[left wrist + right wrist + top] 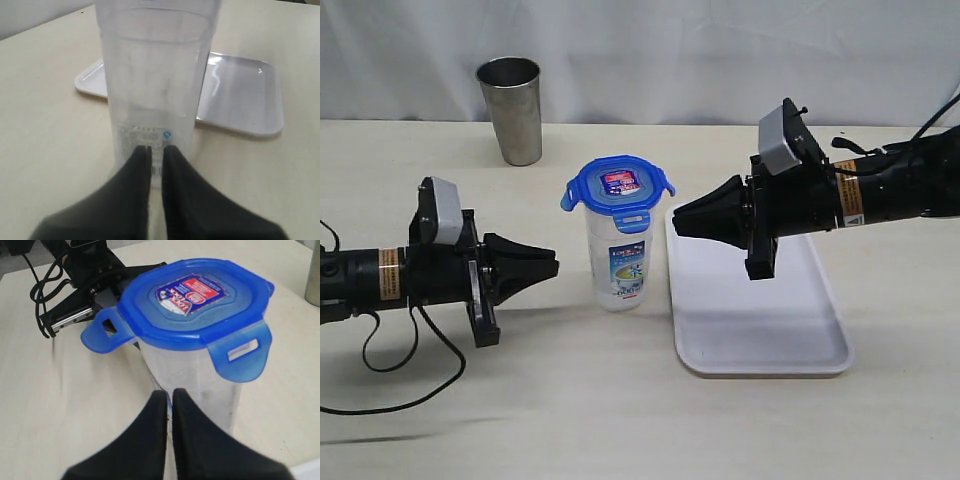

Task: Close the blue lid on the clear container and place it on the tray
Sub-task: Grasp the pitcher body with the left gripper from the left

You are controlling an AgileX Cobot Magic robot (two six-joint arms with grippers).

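The clear container (619, 268) stands upright on the table, just left of the white tray (760, 335). The blue lid (619, 187) rests on its mouth, and the flaps I can see stick outward. My left gripper (553, 267) points at the container's lower part from the left, a short way off; its jaws are open by a narrow gap with nothing in them. In the left wrist view the gripper (156, 148) faces the container (155, 75). My right gripper (677, 222) hovers shut over the tray's far-left corner, right of the lid. The right wrist view shows this gripper (169, 392) below the lid (195, 300).
A steel tumbler (510, 108) stands at the back left of the table. Black cables (390, 370) loop on the table under the left arm. A white curtain closes off the back.
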